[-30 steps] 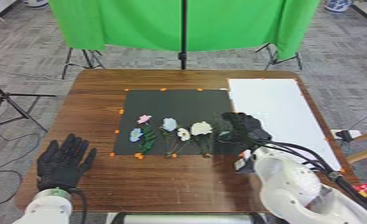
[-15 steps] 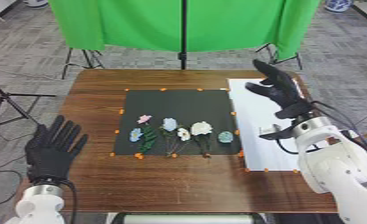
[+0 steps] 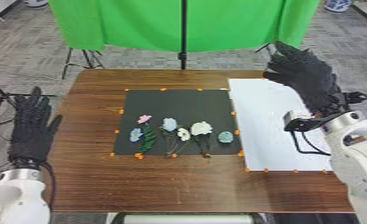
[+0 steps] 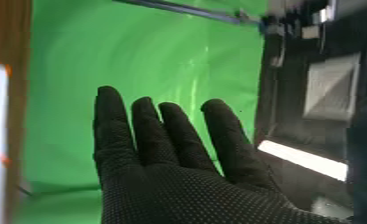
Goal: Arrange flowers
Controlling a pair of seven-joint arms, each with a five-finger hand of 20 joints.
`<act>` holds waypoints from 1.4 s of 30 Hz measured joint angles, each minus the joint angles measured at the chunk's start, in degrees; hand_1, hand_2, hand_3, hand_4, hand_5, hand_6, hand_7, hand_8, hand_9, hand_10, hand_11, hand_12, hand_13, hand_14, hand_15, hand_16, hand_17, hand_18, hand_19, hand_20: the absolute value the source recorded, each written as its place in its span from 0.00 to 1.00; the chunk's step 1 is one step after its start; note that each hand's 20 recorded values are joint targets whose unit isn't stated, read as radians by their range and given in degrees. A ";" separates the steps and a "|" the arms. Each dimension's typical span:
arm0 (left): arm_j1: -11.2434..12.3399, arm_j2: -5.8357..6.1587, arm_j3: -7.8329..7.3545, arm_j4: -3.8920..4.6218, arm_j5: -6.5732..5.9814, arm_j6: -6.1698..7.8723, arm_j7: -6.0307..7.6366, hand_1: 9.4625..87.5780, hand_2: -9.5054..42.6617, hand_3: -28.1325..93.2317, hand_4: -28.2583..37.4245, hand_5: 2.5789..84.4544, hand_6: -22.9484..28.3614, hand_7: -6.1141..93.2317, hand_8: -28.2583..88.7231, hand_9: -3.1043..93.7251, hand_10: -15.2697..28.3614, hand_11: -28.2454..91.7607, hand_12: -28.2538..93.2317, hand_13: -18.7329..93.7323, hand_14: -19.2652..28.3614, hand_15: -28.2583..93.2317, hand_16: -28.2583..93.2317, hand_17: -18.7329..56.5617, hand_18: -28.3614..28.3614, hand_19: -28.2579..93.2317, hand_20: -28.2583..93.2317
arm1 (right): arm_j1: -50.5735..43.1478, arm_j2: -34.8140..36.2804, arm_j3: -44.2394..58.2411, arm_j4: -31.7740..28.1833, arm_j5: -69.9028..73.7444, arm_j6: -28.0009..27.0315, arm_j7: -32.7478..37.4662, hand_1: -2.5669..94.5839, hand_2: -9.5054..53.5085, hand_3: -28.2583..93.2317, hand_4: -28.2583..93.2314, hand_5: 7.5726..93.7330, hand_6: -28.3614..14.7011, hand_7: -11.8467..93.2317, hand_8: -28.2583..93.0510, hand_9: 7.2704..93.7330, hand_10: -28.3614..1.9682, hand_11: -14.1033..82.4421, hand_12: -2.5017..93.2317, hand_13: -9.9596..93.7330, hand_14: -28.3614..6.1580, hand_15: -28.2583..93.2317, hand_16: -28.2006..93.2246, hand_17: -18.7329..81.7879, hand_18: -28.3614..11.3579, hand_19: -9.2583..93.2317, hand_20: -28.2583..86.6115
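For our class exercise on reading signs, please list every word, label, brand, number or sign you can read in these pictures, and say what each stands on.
None: no word, label, brand, number or sign can be read.
The black mat, the white sheet and the green cloth carry no readable text.

A green cloth (image 3: 135,25) hangs beyond the brown wooden table (image 3: 162,187), with grey carpet (image 3: 28,55) around.

Tabletop (image 3: 162,187) is showing brown wood; black mat (image 3: 175,104) is looking matt; curtain (image 3: 135,25) at twelve o'clock is presenting as cloth.
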 measured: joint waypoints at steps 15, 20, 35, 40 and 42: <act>1.39 -0.66 -1.58 -0.06 -5.57 0.30 4.94 0.23 0.47 0.68 0.00 0.24 0.47 0.17 0.14 0.17 0.52 0.29 0.23 0.22 0.42 0.23 0.17 0.18 0.61 0.32 0.32 | -3.03 -5.18 1.97 -1.97 4.74 -0.73 -0.01 0.09 0.20 0.83 0.00 0.30 0.49 0.13 0.18 0.24 0.38 0.15 0.14 0.32 0.40 0.25 0.42 0.33 0.29 0.29 0.41; 2.95 -2.13 -1.74 -0.15 -9.50 0.29 5.14 0.15 0.40 0.80 0.00 0.25 0.48 0.17 0.14 0.18 0.52 0.30 0.23 0.23 0.43 0.24 0.16 0.18 0.61 0.33 0.32 | -5.59 -6.68 3.75 -3.11 4.58 -1.25 0.78 0.10 0.20 0.83 0.01 0.31 0.49 0.13 0.18 0.25 0.37 0.15 0.14 0.33 0.42 0.25 0.42 0.33 0.30 0.28 0.41; 4.49 0.15 -2.31 -2.78 -11.55 0.38 9.83 0.14 0.35 0.83 0.00 0.32 0.52 0.18 0.15 0.24 0.60 0.33 0.27 0.32 0.62 0.32 0.21 0.19 0.68 0.38 0.33 | -6.26 -7.49 4.49 -4.03 4.23 -1.84 -0.96 0.18 0.02 0.85 0.01 0.33 0.44 0.13 0.18 0.27 0.37 0.16 0.15 0.38 0.44 0.28 0.43 0.36 0.33 0.37 0.46; 4.45 0.15 -2.52 -2.89 -13.57 0.32 10.22 0.15 0.35 0.83 0.00 0.34 0.52 0.18 0.16 0.28 0.62 0.33 0.28 0.33 0.61 0.32 0.21 0.19 0.69 0.39 0.33 | -6.43 -8.09 5.52 -4.46 3.89 -3.30 -0.89 0.18 0.03 0.84 0.02 0.33 0.45 0.14 0.18 0.28 0.36 0.16 0.15 0.38 0.44 0.28 0.43 0.36 0.33 0.36 0.45; 4.51 0.15 -2.64 -2.92 -13.89 0.31 10.44 0.15 0.35 0.83 0.00 0.34 0.52 0.18 0.16 0.29 0.62 0.33 0.28 0.34 0.61 0.32 0.21 0.19 0.69 0.39 0.33 | -6.42 -7.93 4.87 -4.50 3.95 -2.84 -1.02 0.18 0.04 0.84 0.02 0.33 0.45 0.14 0.18 0.28 0.36 0.16 0.15 0.38 0.44 0.28 0.43 0.36 0.33 0.36 0.45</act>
